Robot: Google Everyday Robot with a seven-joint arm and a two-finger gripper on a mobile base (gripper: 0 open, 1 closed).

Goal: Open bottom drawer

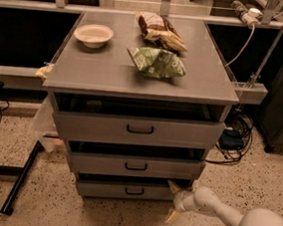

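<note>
The bottom drawer (pixel 106 188) - the narrowest of three grey fronts - sits at the foot of the cabinet, just left of the gripper (pixel 174 202) in the camera view, with its small black handle (pixel 134 190) at centre, further left at about the gripper's height. A dark strip of shadow shows above the front. The gripper hangs low near the speckled floor (pixel 121 220), beside the drawer's right end, its two pale fingers (pixel 173 187) spread apart and holding nothing. The upper finger points at the drawer's top right corner; whether it touches the panel cannot be told. The lower finger angles down toward the floor. The white arm (pixel 222 214) runs away from the gripper to the lower right.

Directly above the bottom drawer and up-left of the gripper is the middle drawer (pixel 101 163), and above that the widest top drawer (pixel 90 126), each with a black handle and a dark gap over it. High above the gripper, the cabinet top (pixel 105 74) carries a white bowl (pixel 93 34) at the far left, a green bag (pixel 157 62) near the middle and a brown bag (pixel 160 31) behind it. Up and to the right of the gripper, cables (pixel 235 139) lie on the floor - well off to its left, a black bar (pixel 20 179) slants across the floor.
</note>
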